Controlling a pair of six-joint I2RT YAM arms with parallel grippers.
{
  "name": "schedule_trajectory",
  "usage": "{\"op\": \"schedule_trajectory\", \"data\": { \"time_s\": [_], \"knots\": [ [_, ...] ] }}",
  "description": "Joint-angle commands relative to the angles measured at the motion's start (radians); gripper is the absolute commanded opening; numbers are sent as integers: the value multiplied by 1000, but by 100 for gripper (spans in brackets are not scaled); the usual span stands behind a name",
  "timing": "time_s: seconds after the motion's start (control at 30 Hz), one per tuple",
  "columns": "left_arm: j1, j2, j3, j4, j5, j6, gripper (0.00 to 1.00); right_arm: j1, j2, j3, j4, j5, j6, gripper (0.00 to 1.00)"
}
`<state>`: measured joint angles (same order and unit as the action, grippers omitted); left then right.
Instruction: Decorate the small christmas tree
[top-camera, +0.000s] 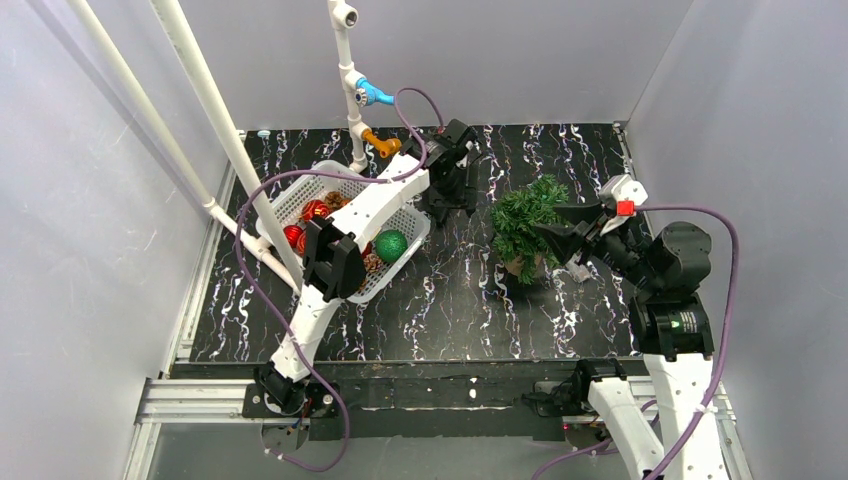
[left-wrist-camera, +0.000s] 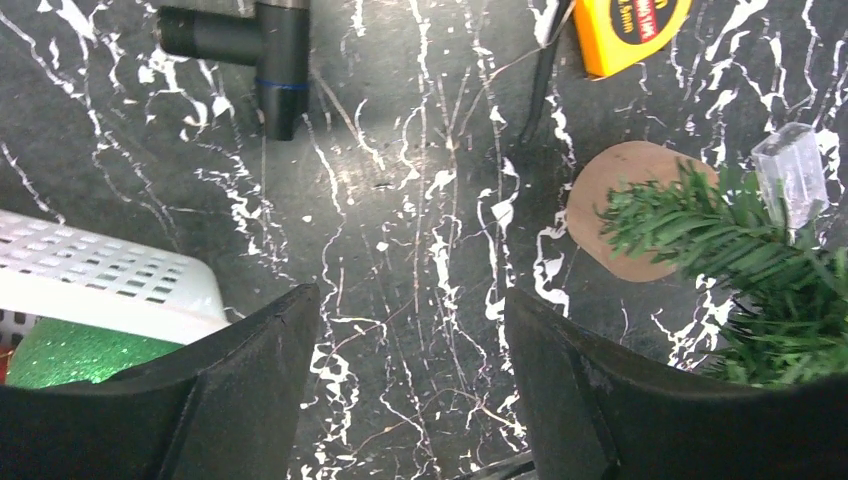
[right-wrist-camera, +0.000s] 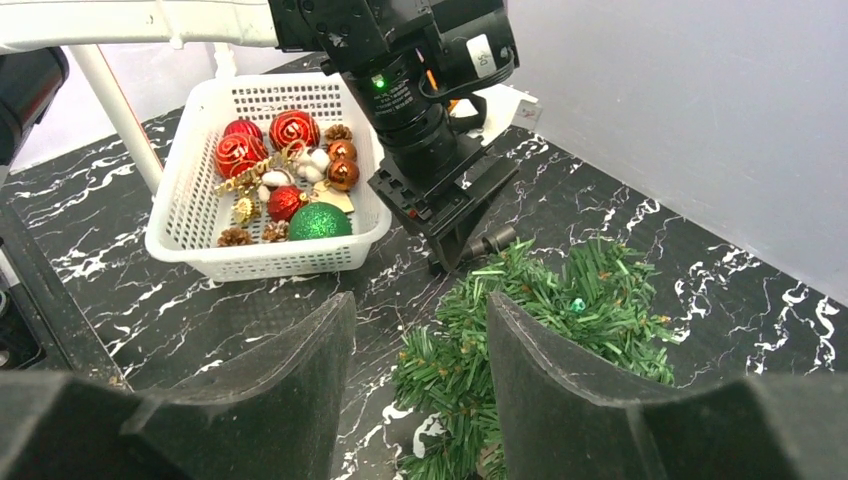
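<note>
**Tree Flanked by Both Grippers**

The small christmas tree (top-camera: 525, 225) was seen standing upright on the black marbled table (top-camera: 400, 310), to the right of the white basket (right-wrist-camera: 270, 262) and apart from it. Its round brown base (left-wrist-camera: 625, 210) was set flat on the table.

The left gripper (left-wrist-camera: 410, 300) was held above bare table between basket and tree, with its fingers spread well apart and nothing held between them.

The right gripper (right-wrist-camera: 415, 305) was placed at the tree's right side. Its fingers were parted, and green branches were seen in the gap. Whether those branches were gripped could not be told.

Red, gold and green baubles were heaped in the basket.
</note>
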<state>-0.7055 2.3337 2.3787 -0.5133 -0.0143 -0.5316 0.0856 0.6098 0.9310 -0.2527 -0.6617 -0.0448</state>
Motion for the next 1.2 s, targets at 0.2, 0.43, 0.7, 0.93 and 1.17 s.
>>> {"op": "schedule_trajectory", "data": {
  "time_s": [0.2, 0.43, 0.7, 0.93, 1.17],
  "knots": [
    [-38, 62, -8, 15, -82, 26, 61, 2, -19, -26, -31, -18, 31, 59],
    [-57, 79, -72, 73, -239, 45, 61, 2, -17, -29, -34, 3, 68, 59],
    [-64, 134, -78, 85, -279, 39, 47, 2, -11, -25, -38, -5, 89, 58],
    [-63, 157, -57, 97, -224, 9, 24, 2, -11, -18, -48, 2, 85, 58],
    [-63, 39, -90, 110, -233, 47, 0, 2, -6, -14, -29, 1, 90, 58]
  ]
}}
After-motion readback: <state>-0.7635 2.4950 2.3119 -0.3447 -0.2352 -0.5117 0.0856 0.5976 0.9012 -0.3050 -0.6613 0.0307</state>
